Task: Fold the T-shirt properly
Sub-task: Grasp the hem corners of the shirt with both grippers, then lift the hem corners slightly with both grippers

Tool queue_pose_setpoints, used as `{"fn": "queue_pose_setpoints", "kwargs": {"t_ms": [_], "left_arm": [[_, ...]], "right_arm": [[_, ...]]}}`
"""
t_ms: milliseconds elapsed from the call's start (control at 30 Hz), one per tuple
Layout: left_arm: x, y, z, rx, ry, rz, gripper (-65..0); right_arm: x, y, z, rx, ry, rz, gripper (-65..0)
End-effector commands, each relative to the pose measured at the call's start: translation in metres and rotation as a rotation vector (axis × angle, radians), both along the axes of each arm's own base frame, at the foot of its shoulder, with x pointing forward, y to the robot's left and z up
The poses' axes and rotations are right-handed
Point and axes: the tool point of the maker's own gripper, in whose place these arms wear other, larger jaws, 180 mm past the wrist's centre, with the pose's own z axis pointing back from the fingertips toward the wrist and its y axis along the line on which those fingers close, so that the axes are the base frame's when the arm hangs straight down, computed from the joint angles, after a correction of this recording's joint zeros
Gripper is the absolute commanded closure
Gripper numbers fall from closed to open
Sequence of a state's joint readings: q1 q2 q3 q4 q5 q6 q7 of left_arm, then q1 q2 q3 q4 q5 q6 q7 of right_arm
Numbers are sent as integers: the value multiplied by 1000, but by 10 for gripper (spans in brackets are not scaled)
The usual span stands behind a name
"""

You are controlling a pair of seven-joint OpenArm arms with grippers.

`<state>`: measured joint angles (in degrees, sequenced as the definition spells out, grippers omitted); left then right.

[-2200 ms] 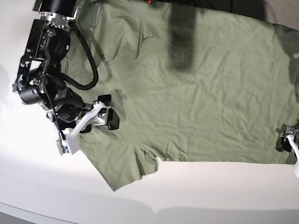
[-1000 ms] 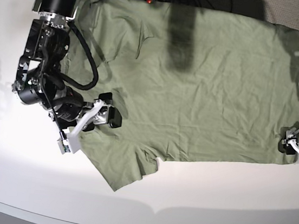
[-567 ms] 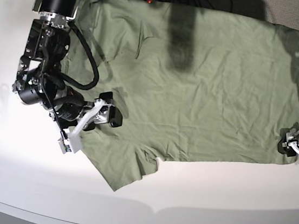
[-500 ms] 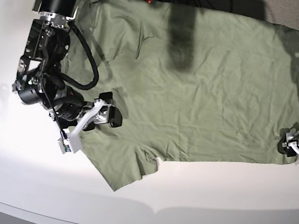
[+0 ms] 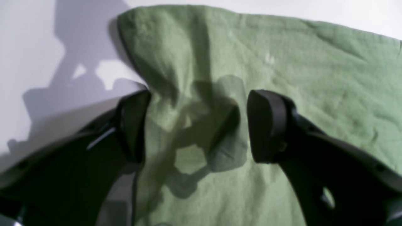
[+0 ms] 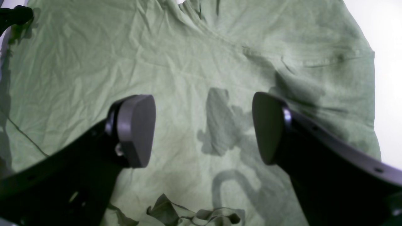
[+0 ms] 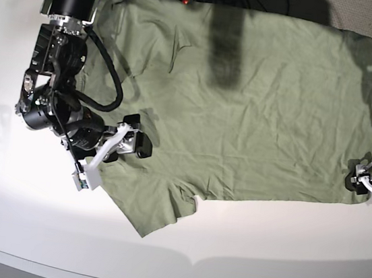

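Here, a wrinkled sage-green cotton T-shirt (image 7: pixel 257 114) lies spread across a smooth white table (image 7: pixel 240 254), beneath both grippers. The black left gripper (image 5: pixel 198 127) stands with its fingers wide apart over one corner of the cloth. Between those fingers runs a soft fold along the shirt's side edge; one finger is right beside that edge, on the bare-table side, while the other is over the fabric. Whether either fingertip actually touches the cloth cannot be told.

The black right gripper (image 6: pixel 204 130) also has its fingers spread wide, holding nothing, above a broad stretch of the shirt. In the base view, a sleeve-like flap reaches out from below this gripper toward the near side of the table. Beyond the right gripper, along the far side, the green cloth is bunched into overlapping folds. Well apart from it, toward the left gripper, the body of the shirt lies fairly flat, with shallow creases and a dark shadow across it.
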<state>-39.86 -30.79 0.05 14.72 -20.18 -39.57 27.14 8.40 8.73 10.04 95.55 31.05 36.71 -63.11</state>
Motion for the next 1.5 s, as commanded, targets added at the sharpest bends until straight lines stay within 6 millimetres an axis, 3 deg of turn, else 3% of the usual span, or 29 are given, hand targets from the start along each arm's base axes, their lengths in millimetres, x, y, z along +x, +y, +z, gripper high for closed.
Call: {"fn": "queue_pose_setpoints", "kwargs": {"t_ms": [0, 100, 200, 367, 467, 600, 833, 1100, 1267, 1467], "left_arm": [[7, 7, 12, 11, -19, -2, -454], [11, 6, 15, -10, -44, 15, -427], [15, 4, 19, -40, -66, 36, -339], [25, 4, 28, -77, -129, 72, -6], [31, 5, 34, -86, -174, 90, 0], [34, 6, 37, -87, -197, 97, 0], [34, 6, 37, -87, -196, 97, 0], [34, 6, 37, -88, -197, 97, 0], [35, 6, 38, -94, -202, 102, 0], [36, 5, 39, -105, -209, 110, 0]], "right_arm": [[10, 1, 17, 11, -58, 8, -479], [10, 1, 17, 11, -58, 7, -479], [10, 1, 17, 12, -58, 8, -479], [10, 1, 17, 12, -59, 8, -479], [12, 2, 19, 20, -74, 5, -479], [28, 4, 40, 65, -186, -20, -479], [64, -29, 56, -114, -267, -107, -479], [98, -61, 13, -169, -118, -229, -479], [112, -78, 1, -209, -48, -299, -479], [105, -119, -31, -257, 80, -377, -479]]}}
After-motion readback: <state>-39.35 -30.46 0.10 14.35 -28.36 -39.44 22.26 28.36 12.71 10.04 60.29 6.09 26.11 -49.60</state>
